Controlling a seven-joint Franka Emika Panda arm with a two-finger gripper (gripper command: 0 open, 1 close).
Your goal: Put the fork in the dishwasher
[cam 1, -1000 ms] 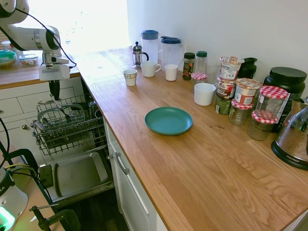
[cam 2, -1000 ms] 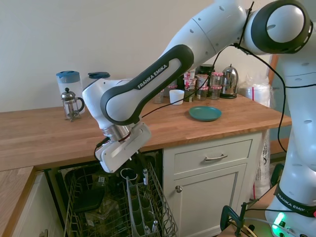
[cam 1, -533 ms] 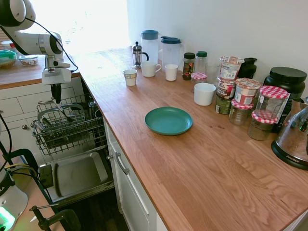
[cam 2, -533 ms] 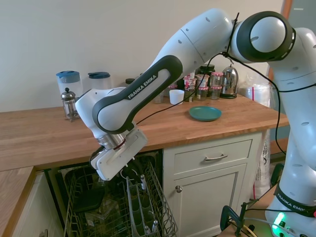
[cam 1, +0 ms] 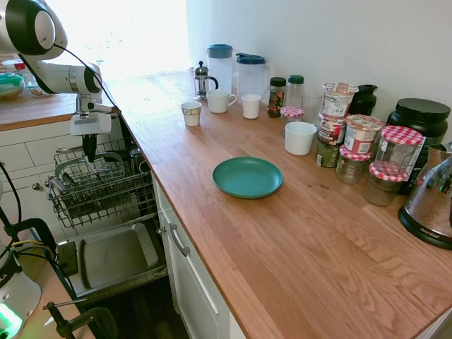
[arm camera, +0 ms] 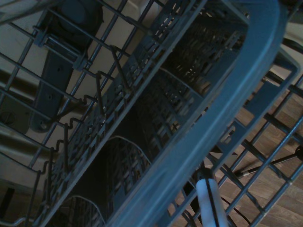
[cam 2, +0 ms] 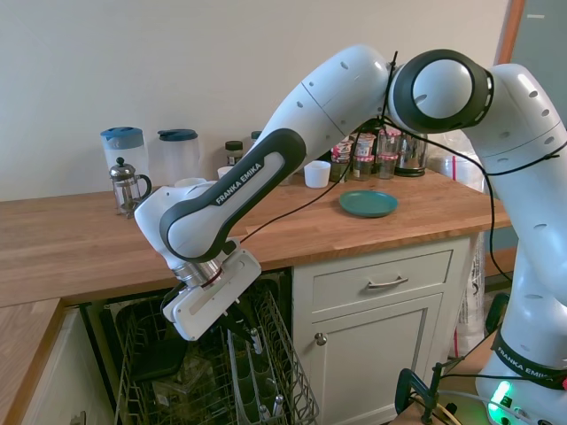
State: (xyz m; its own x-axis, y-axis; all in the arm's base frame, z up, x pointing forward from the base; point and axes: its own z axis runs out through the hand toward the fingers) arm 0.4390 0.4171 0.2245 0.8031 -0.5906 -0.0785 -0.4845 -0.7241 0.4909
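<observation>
The fork [arm camera: 208, 198] is seen in the wrist view as a whitish, rounded handle with a dark line along it, rising behind the thick grey bar of the cutlery basket [arm camera: 203, 118]; its tines are hidden. In the second exterior view a pale sliver [cam 2: 255, 336] is seen at the basket beneath the gripper [cam 2: 241, 324], inside the dishwasher [cam 1: 106, 212]. Whether the jaws are open or clamped on the handle cannot be told — they are dark and partly hidden in the rack.

The dishwasher is set under the counter [cam 1: 282, 240], its grey wire rack [cam 1: 99, 187] pulled out over the lowered metal door panel [cam 1: 113, 258]. The rack is formed of thin crossed wires with upright prongs; the basket walls are perforated plastic.

The counter is made of warm, oiled wooden boards over white cabinet fronts with metal handles [cam 1: 176, 240]. A round teal plate [cam 1: 248, 176] lies flat on it, well apart from the rest. Along the white wall are lined two blue-lidded jugs [cam 1: 236, 70], a glass coffee press [cam 1: 203, 79], white cups [cam 1: 301, 138] and jars with red checked lids [cam 1: 395, 152] — a steel kettle [cam 1: 432, 205] is seen at the far right edge.
</observation>
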